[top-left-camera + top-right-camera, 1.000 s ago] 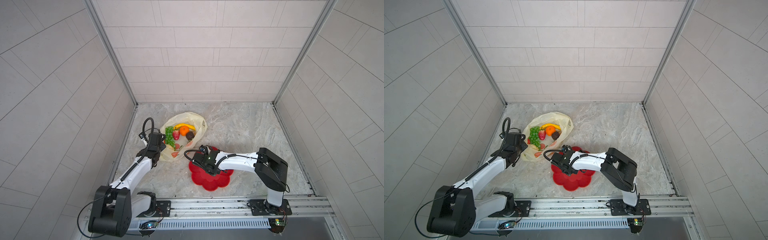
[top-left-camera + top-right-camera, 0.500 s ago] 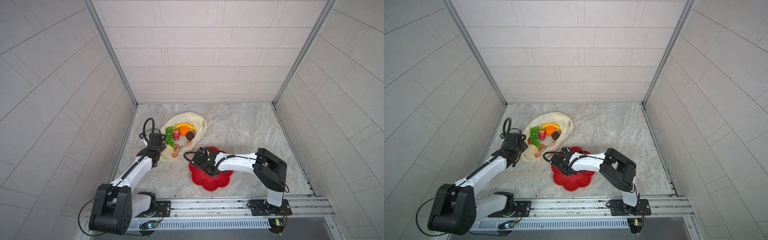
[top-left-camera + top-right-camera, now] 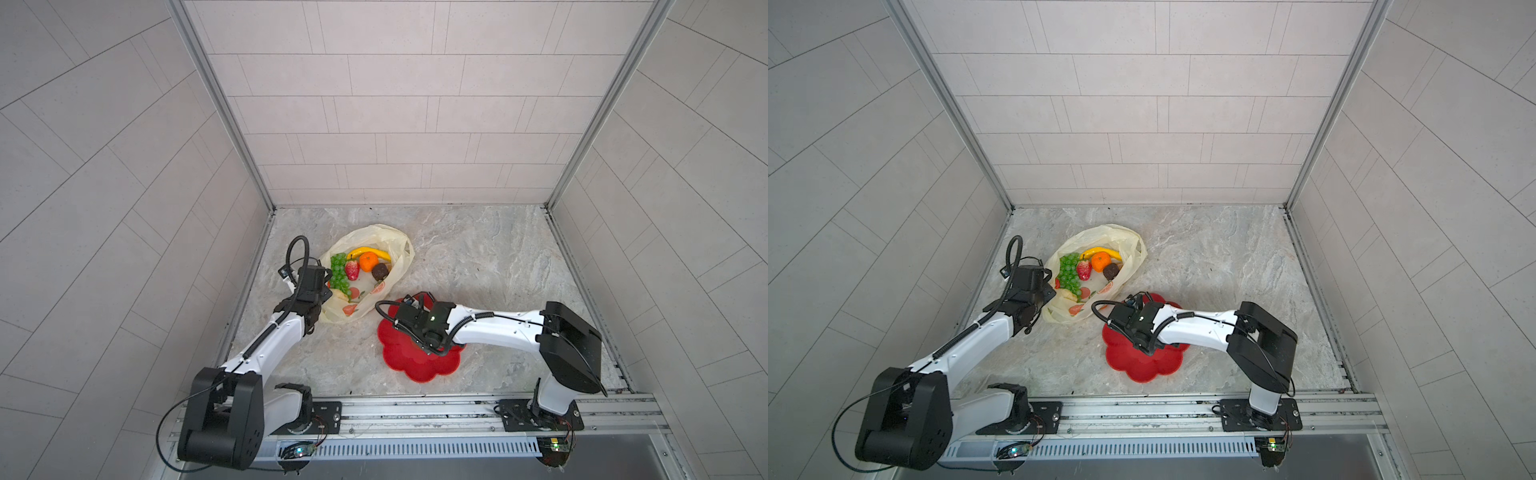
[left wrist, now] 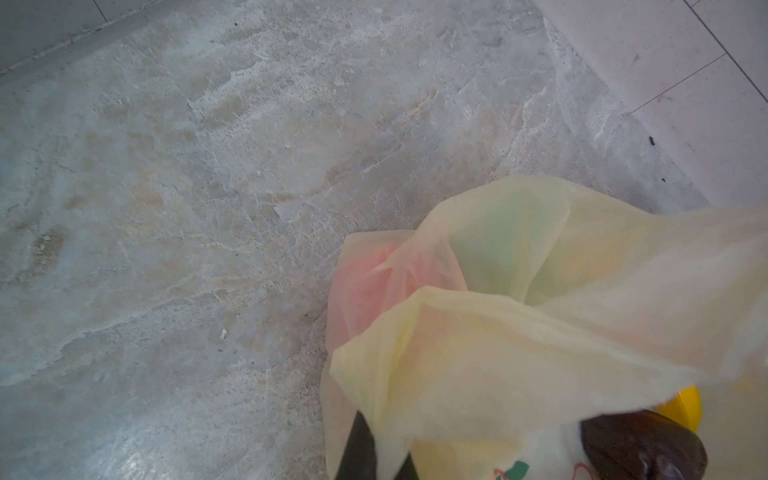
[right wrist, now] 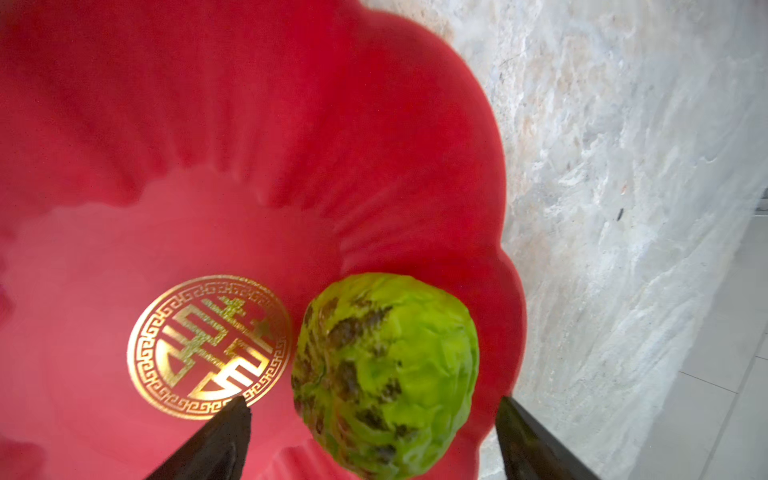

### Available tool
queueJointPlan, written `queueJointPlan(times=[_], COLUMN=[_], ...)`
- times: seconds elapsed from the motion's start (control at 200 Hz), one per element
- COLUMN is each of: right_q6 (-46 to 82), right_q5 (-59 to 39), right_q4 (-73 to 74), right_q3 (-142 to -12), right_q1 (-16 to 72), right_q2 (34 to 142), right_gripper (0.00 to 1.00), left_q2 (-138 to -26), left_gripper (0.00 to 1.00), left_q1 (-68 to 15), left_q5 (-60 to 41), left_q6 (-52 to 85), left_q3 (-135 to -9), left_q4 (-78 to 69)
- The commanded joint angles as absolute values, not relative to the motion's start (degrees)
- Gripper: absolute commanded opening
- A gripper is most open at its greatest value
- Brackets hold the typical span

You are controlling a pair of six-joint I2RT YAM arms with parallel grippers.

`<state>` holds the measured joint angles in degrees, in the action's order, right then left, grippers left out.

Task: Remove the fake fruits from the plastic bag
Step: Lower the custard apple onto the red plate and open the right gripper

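While right end effector point(image 5: 374, 403), jaws spread wide, straddles green netted toy fruit point(image 5: 386, 357) on red flower-shaped plate point(image 5: 249, 124) | risk: a lifting fingertip point(image 5: 224, 436) rolls it off.

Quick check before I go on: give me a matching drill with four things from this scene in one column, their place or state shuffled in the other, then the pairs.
Things:
1. green bumpy fruit
2. banana
3. left pincer
4. right pincer

Place or state:
A. open
B. inside the bag
C. lying on the red plate
D. shut on the bag's edge

Pairs: 1-C, 2-B, 3-D, 4-A
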<state>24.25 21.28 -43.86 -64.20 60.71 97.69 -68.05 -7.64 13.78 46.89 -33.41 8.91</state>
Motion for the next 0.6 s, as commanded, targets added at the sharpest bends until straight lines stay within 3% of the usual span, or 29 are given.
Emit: queueJointPlan(times=[0.0,0.295,0.595], right_q6=[25.27,27.02,25.92], right_q5=[13.67,-1.26,1.81], right_q4=[-39.93,-30.72,-33.32], right_q3=[-61.04,-56.08,-57.62], right_q1=[57.66,50.30,50.36], right_q2=[95.11,91.59,89.43], right_gripper=[0.87,0.88,0.90], left_q2=[-67.90,-67.83,-68.46], left_gripper=[0.00,0.00,0.00], left_q1=[-7.56,-7.56,-7.56], left_q5=[14.29,13.96,12.17], left_q6=[46.18,46.07,45.38], left_q3=[-34.54,-34.52,-34.58], left_q4=[9.76,9.49,8.28])
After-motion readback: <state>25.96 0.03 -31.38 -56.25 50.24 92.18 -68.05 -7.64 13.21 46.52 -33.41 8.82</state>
